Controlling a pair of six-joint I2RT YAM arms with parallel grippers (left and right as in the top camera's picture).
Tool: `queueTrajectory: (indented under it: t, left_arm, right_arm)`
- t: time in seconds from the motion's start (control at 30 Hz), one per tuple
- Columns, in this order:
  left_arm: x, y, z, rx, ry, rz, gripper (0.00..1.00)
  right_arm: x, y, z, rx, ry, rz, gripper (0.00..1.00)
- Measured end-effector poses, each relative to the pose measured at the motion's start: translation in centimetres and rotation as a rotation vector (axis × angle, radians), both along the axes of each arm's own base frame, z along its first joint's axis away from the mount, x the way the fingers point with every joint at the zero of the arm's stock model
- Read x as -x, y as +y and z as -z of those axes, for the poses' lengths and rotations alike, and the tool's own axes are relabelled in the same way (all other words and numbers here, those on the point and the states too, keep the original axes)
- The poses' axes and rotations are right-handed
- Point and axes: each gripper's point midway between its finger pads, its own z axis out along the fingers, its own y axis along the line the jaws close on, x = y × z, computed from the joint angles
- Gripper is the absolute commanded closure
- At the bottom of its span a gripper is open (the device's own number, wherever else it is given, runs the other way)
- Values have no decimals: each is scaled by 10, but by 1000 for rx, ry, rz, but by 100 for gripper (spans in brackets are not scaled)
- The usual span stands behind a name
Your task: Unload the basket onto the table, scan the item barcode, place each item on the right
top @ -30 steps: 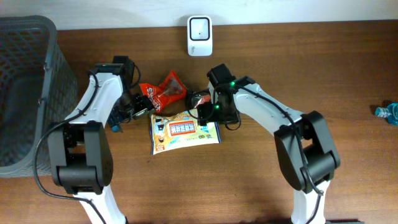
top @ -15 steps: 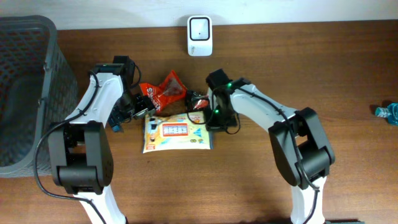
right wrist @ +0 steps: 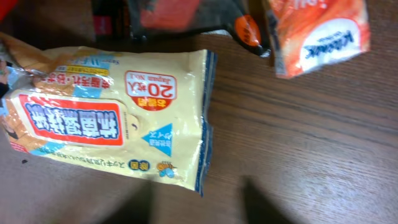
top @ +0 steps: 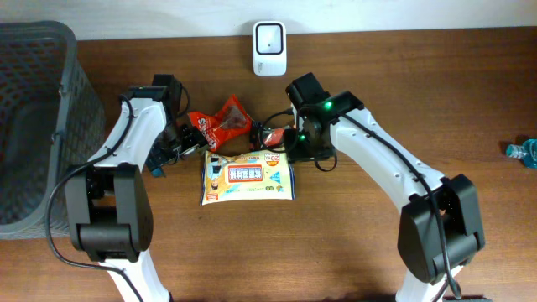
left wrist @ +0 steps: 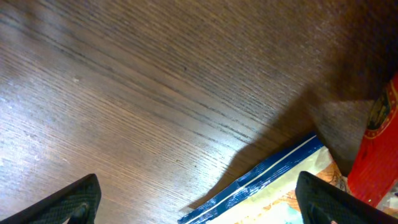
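Grey mesh basket (top: 74,117), yellow wipes pack (top: 247,176) well apart on table (top: 419,84).

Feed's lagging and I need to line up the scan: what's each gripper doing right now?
Left gripper: open, holding nothing.
Right gripper: partly open, holding nothing.

grey basket (top: 69,117): far left | blue wrapper (top: 522,152): right edge

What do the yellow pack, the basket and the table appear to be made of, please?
Yellow pack: soft, glossy plastic film; it wrinkles and catches glare.
Basket: probably moulded plastic, matte grey, lattice walls.
Table: wood or wood-look laminate, dark brown, clear grain.
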Motion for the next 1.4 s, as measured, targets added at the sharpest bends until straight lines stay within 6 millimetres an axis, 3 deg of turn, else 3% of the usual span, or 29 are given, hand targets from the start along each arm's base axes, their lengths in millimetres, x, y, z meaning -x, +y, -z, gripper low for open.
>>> queueTrajectory:
  t: [0.07, 0.23, 0.33, 0.37, 0.4, 0.43, 0.47, 0.5, 0.7, 0.83, 0.9, 0.97, 1.07, 1.13, 1.2, 1.27, 1.4]
  left_arm:
    - [1, 0, 0, 0, 4, 0, 1]
    - [2, 2, 0, 0, 7, -6, 1]
    - [3, 3, 0, -4, 11, -6, 1]
    - [3, 3, 0, -4, 15, -6, 1]
    - [4, 3, 0, -4, 17, -6, 1]
    - [4, 3, 0, -5, 18, -6, 1]
    - [5, 3, 0, -4, 20, -6, 1]
    - [5, 3, 0, -4, 20, -6, 1]
    - [5, 3, -1, -5, 22, -5, 1]
    - [9, 4, -1, -5, 36, 4, 1]
    - [9, 4, -1, -3, 37, 23, 0]
    - [9, 4, -1, -2, 37, 38, 3]
    - [9, 3, -1, 2, 36, 57, 23]
    - [9, 1, -1, 15, 36, 82, 23]
    - [8, -4, -1, 45, 32, 110, 23]
    - [8, -14, -1, 89, 26, 160, 18]
    - [9, -34, -2, 153, 18, 256, 0]
  right_arm:
    - [-1, 2, 9, 7, 14, -4, 29]
    - [-4, 13, 58, -8, 100, -5, 29]
    - [-1, 21, 78, -36, 147, -12, 30]
    - [-1, 22, 82, -41, 156, -13, 35]
    - [-1, 24, 82, -51, 157, -14, 51]
    - [-2, 26, 83, -60, 159, -13, 75]
    - [-2, 27, 83, -66, 159, -19, 93]
    - [-3, 30, 85, -81, 163, -19, 96]
    - [-4, 38, 91, -116, 183, 5, 96]
    - [-5, 31, 89, -103, 190, 26, 96]
    - [-9, 14, 79, -63, 173, 59, 96]
    - [-16, -3, 57, -24, 112, 86, 96]
    - [-28, -23, -11, -6, -68, 121, 96]
    - [-26, -30, -53, -7, -170, 127, 96]
    - [-23, -32, -76, -13, -231, 127, 96]
    - [-20, -33, -85, -9, -252, 127, 84]
    - [-17, -35, -76, 15, -220, 124, 66]
